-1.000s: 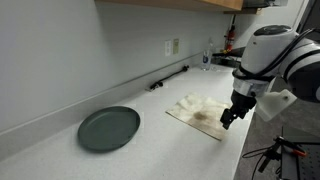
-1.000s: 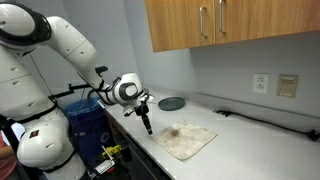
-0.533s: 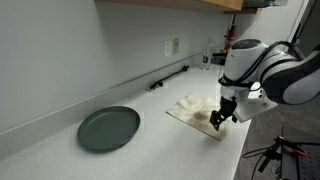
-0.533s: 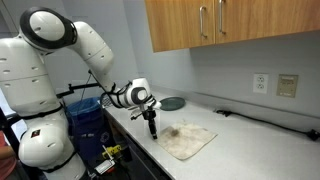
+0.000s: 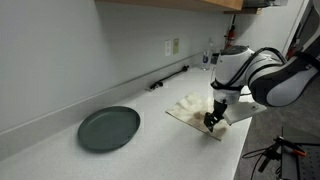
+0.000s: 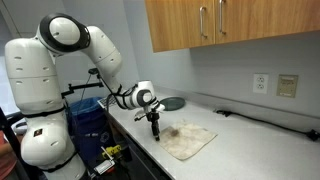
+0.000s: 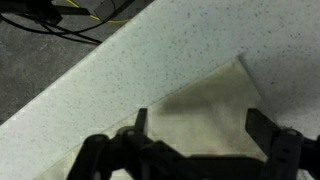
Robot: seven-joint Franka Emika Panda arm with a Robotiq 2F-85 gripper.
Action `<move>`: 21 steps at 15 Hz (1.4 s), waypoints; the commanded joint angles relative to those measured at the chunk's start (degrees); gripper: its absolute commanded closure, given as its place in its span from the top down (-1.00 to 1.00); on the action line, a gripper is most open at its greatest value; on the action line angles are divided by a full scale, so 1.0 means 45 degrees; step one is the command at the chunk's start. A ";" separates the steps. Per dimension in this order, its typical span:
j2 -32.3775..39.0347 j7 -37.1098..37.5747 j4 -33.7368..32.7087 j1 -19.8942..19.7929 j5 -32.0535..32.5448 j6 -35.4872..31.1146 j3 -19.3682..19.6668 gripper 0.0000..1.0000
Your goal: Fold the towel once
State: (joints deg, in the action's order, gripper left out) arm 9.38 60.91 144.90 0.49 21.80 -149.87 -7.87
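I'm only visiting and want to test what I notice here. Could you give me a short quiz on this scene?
1. True or false: the plate lies on the towel.
2. The gripper is above: A) the plate, B) a towel corner by the edge of the counter, C) a cup.
3. Fill in: in the wrist view the jaws stand ___.
Key: 1 false, the two lie apart; 2 B; 3 open.

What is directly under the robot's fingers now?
A corner of the towel lies below the open fingers, resting on the speckled counter. The counter beneath the towel is covered.
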 commanded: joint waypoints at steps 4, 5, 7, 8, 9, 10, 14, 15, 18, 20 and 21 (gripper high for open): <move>-0.0032 -0.0178 0.0006 0.0717 -0.0240 -0.0022 0.0692 1.00; -0.0023 -0.0328 0.0012 0.0719 -0.0394 -0.0070 0.0713 1.00; -0.0249 -0.0439 0.0123 0.0861 -0.0868 -0.0281 0.0762 1.00; -0.0299 -0.0578 0.0147 0.0891 -0.1140 -0.0343 0.0767 1.00; -0.0313 -0.0784 0.0171 0.0900 -0.1494 -0.0418 0.0735 1.00; -0.0282 -0.1092 0.0174 0.0884 -0.1942 -0.0494 0.0673 1.00; -0.0008 -0.1956 0.0138 0.0966 -0.3013 -0.0958 0.0716 1.00; 0.0220 -0.2048 0.0055 0.0967 -0.2965 -0.1219 0.0822 1.00; 0.0686 -0.2296 -0.0140 0.0940 -0.3156 -0.1949 0.1014 1.00; 0.1023 -0.2470 -0.0146 0.0946 -0.3447 -0.2360 0.1119 1.00; 0.1191 -0.2630 -0.0093 0.0944 -0.3657 -0.2512 0.1143 1.00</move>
State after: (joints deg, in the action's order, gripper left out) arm 11.88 52.57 145.03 3.79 9.09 -158.11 -3.94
